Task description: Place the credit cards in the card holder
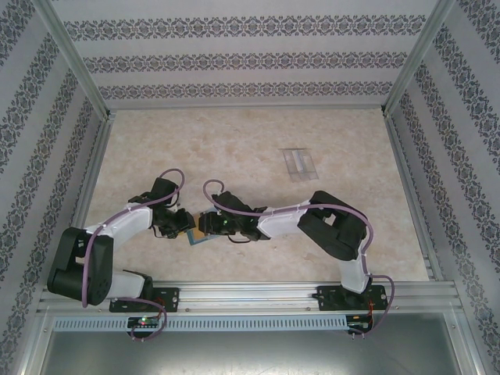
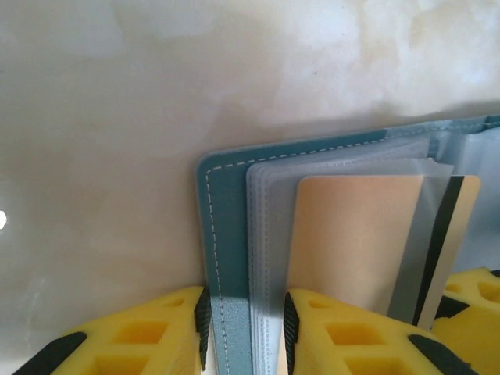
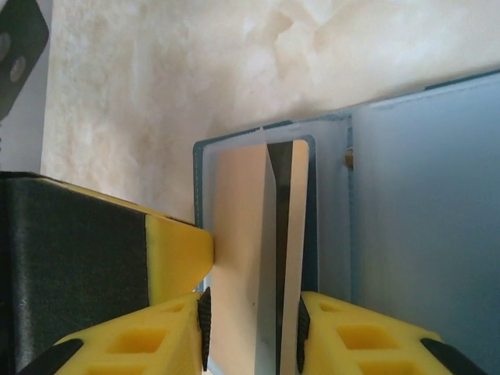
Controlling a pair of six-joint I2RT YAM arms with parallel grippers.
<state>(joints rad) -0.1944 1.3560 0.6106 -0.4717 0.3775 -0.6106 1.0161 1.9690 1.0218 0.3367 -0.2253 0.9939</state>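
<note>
Your left claw (image 2: 246, 332) is part open over the teal-blue folding card holder (image 2: 223, 234), lower centre; right claw (image 3: 251, 332) is part open over a tan plastic credit card (image 3: 238, 234).

Tan card (image 2: 351, 242) partly in teal holder (image 2: 223, 234)

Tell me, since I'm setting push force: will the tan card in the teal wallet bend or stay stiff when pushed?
The card looks thin yet lies flat, so it is probably stiff but slightly springy. Its smooth face may slip. The clear sleeves look floppy and could buckle.
</note>
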